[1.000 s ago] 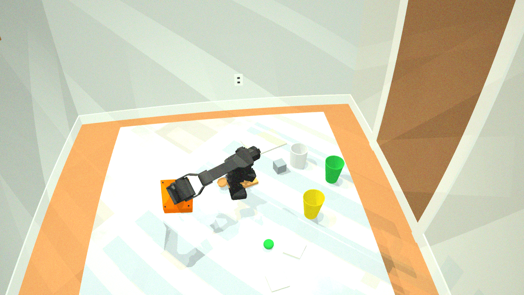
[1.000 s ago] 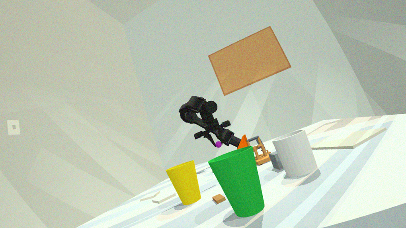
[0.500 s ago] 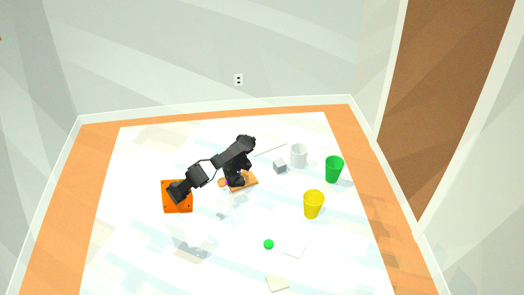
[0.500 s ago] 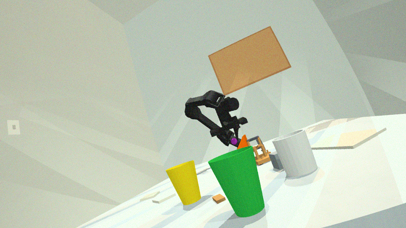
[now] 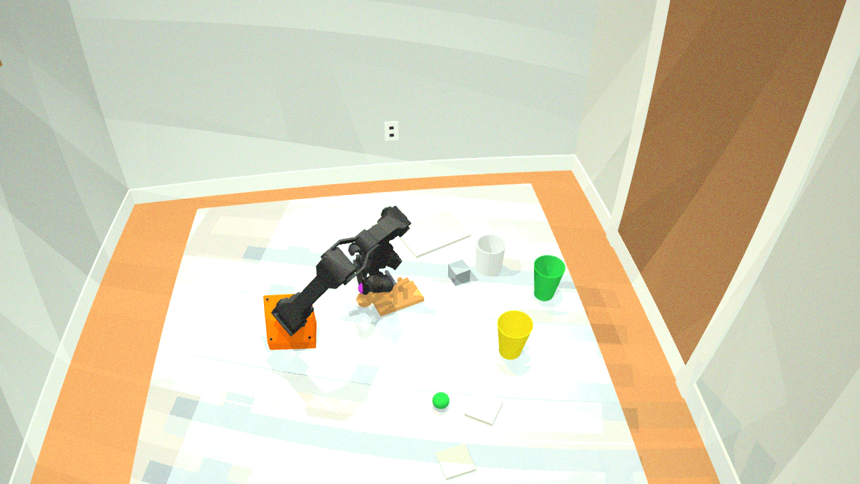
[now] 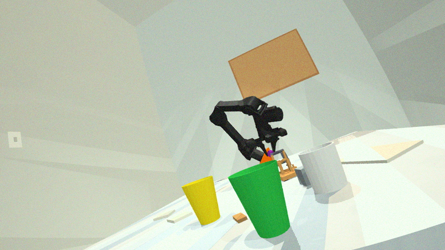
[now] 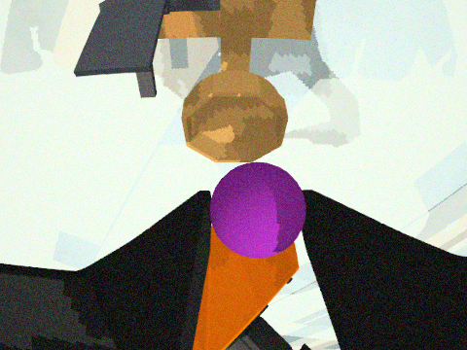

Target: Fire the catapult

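Note:
My gripper (image 7: pixel 256 201) (image 6: pixel 270 152) is shut on the purple ball (image 7: pixel 253 214) (image 5: pixel 361 288) (image 6: pixel 270 152), which sits between the fingertips. In the wrist view the wooden catapult (image 7: pixel 235 49) (image 5: pixel 398 299) (image 6: pixel 287 174) is at the top, and its round cup (image 7: pixel 233 122) (image 5: pixel 363 299) appears empty, just beyond the ball. The ball is above the table at the catapult's cup end, not in the cup. The arm hides part of the catapult in the top view. The white mug (image 5: pixel 490 257) (image 6: pixel 323 170) stands upright beyond the catapult's far end.
A grey cube (image 5: pixel 459 272) (image 6: pixel 302 176) lies between catapult and mug. A green cup (image 5: pixel 545 279) (image 6: pixel 261 201) and a yellow cup (image 5: pixel 512 338) (image 6: pixel 204 202) stand nearby. A green ball (image 5: pixel 441 400), flat tiles and a small wooden block (image 6: pixel 240 217) lie on the table.

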{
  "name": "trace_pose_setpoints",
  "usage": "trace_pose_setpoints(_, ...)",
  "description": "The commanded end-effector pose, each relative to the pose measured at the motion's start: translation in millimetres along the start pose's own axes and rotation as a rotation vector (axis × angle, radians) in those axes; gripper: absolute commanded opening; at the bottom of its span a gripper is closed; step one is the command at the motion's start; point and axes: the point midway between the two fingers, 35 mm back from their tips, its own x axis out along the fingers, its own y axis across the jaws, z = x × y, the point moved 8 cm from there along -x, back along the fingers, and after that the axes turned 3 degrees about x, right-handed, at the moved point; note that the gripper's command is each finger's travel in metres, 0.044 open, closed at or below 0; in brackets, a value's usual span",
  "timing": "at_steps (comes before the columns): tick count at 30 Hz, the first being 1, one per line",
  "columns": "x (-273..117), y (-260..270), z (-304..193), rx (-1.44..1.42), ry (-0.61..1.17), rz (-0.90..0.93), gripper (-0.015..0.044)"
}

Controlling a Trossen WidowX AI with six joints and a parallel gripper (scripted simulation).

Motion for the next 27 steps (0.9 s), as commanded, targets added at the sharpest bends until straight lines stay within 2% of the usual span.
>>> trace_pose_setpoints(1,2.1,7.7,0.8,0.0,0.009,-0.003,0.0)
trace_pose_setpoints(20,29.0,7.3,9.6,0.001,0.009,-0.004,0.0)
trace_pose_setpoints(27,25.2,7.5,8.5,0.004,0.008,-0.002,0.0)
